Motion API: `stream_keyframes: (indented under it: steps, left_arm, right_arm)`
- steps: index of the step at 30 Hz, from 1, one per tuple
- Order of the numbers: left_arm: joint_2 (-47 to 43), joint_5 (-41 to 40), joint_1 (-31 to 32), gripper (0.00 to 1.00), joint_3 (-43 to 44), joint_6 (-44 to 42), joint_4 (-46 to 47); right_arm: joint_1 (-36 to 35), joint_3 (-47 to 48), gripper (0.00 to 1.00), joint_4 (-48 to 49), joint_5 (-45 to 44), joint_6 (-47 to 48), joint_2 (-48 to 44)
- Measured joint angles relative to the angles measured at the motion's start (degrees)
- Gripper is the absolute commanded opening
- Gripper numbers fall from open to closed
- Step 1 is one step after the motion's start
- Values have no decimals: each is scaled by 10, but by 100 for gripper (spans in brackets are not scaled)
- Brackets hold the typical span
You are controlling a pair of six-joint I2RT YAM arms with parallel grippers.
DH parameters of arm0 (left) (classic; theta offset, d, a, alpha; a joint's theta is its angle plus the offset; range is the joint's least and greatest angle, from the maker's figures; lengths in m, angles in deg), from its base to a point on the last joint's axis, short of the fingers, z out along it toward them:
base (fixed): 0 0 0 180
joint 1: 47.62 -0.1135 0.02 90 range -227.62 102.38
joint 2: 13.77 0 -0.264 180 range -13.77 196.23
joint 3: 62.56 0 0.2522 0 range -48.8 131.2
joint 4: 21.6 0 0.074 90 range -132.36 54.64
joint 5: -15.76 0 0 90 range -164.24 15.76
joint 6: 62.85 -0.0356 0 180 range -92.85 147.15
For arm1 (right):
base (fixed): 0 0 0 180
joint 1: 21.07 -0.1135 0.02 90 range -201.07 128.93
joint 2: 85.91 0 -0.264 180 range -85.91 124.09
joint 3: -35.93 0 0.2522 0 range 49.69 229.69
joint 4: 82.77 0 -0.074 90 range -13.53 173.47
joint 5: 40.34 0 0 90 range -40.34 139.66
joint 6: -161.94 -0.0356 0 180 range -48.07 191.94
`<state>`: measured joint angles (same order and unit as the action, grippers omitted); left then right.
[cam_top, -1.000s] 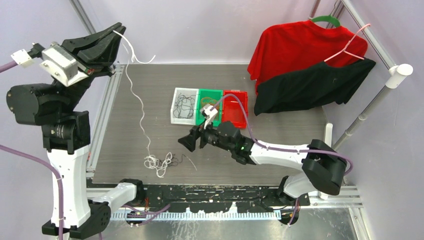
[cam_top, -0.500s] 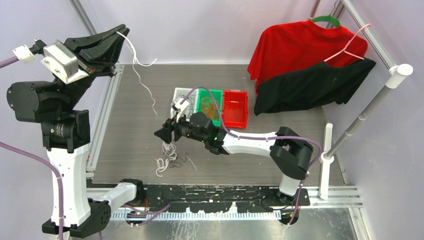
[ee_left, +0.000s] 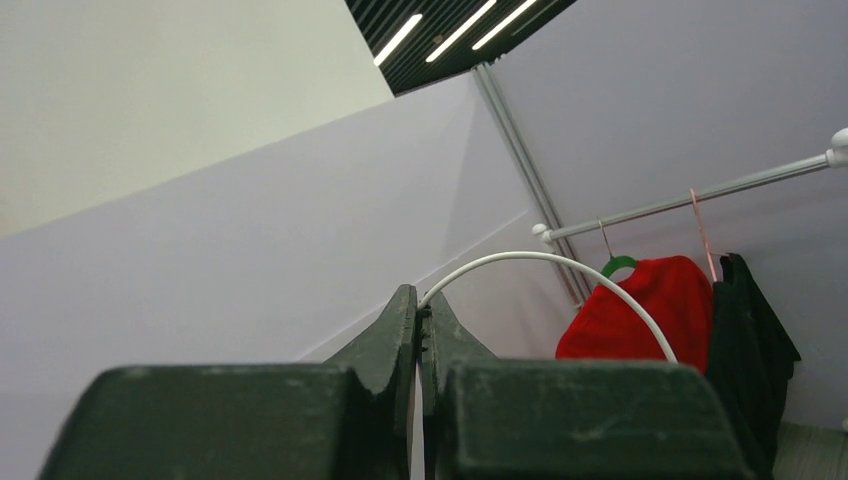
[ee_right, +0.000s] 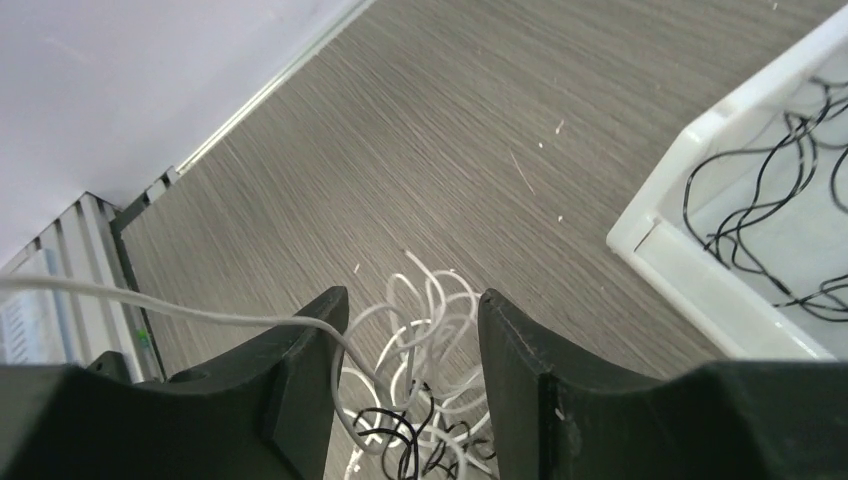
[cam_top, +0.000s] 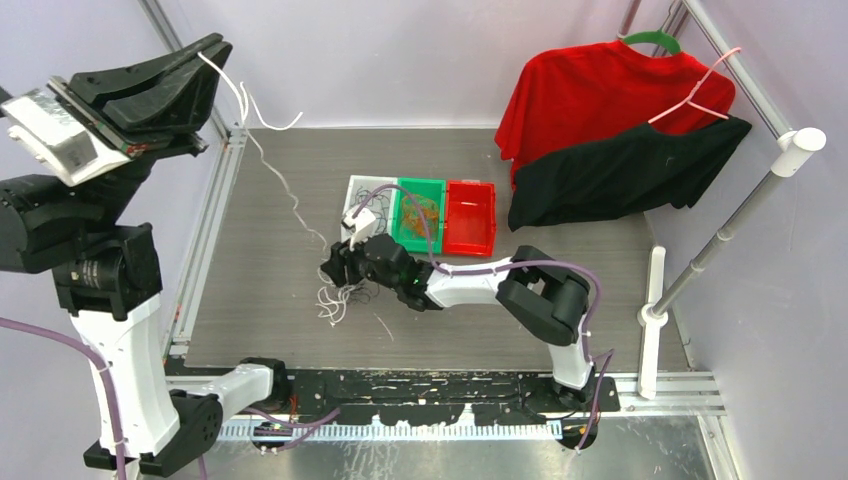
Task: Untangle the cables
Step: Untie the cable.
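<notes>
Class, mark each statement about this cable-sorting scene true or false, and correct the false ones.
1. The left fingers are shut on a white cable. True.
2. The right fingers are pressed together with nothing between them. False: they stand apart over the tangle of white and black cords.
3. The white bin holds black cables. True.
4. The tangle lies inside the red bin. False: it lies on the table, outside the bins.
</notes>
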<state>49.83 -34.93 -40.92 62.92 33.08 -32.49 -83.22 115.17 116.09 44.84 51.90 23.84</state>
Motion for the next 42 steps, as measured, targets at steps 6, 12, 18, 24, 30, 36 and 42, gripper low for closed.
stream_keyframes:
  steps: [6,12,18,24,30,36,42]
  left_arm:
    - [21,0,0,2,80,17,-14]
    - [52,-9,0,0,177,13,-24]
    - [102,-53,0,0,282,-19,-6]
    - [128,-106,0,0,305,-65,26]
    - [144,-203,0,0,295,-144,68]
    - [177,-280,0,0,323,-225,110]
    - [194,-308,0,0,325,-275,144]
  right_arm:
    - [0,0,54,12,-3,-15,29]
    - [0,-18,56,49,-5,-29,31]
    - [0,-91,56,86,-15,-42,31]
    - [0,-170,57,93,-35,-41,14]
    - [0,-261,60,96,-68,-39,-65]
    - [0,-371,61,122,-113,-46,-119]
    - [0,-436,61,144,-158,-68,-163]
